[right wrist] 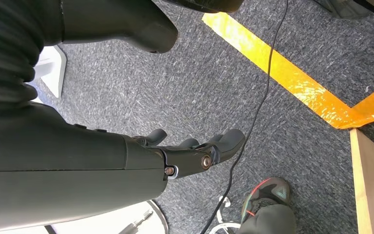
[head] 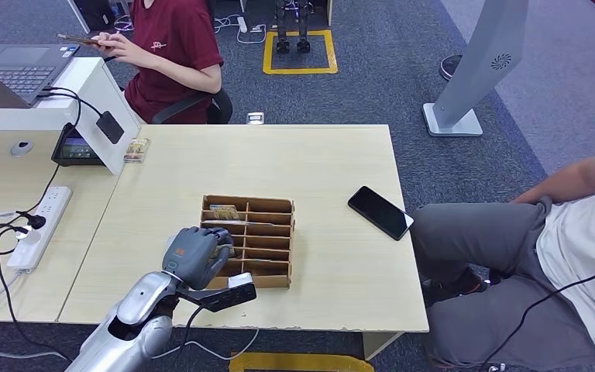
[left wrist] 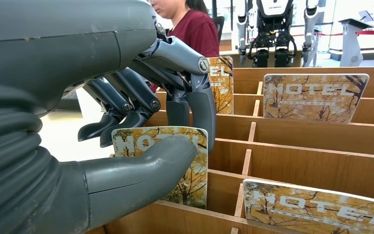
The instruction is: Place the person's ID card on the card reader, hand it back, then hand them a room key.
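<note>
A wooden slotted box of room key cards stands on the table's front middle. My left hand reaches into its near left slots. In the left wrist view the thumb presses the front of one upright "HOTEL" key card while the fingers curl behind it, so the card is pinched, still in its slot. More key cards stand in other slots. A black flat device lies at the table's right. My right hand hangs over the carpet with fingers apart and nothing in it.
A person in grey trousers sits at the table's right edge. Another person in a maroon shirt sits behind the table. A white divider, a black terminal, a small card holder and a power strip lie left.
</note>
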